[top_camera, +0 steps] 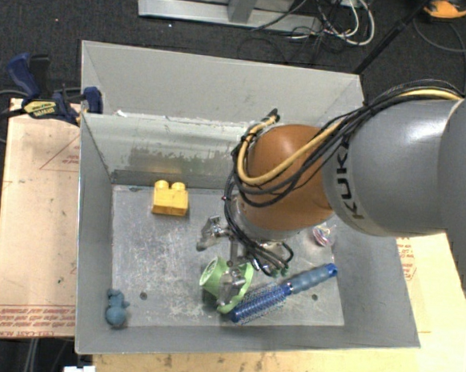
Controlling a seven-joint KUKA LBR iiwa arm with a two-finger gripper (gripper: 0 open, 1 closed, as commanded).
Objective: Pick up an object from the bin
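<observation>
While the grey arm (pixel 411 171) reaches in from the frame's right, its orange-covered wrist (pixel 286 177) points down, with the gripper (pixel 230 279) on a green thing (pixel 212 277) at lower centre of the bin (pixel 94 210); clenched or released, I cannot tell. A blue brush (pixel 285 294) lies just right of it. Leftward the floor is bare, up to a yellow block (pixel 170 198) and a small blue figure (pixel 116 308).

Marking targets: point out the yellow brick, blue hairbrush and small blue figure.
yellow brick (pixel 171 201): camera view, front face.
blue hairbrush (pixel 282 293): camera view, middle, where bristles end.
small blue figure (pixel 116 309): camera view, its body.
</observation>
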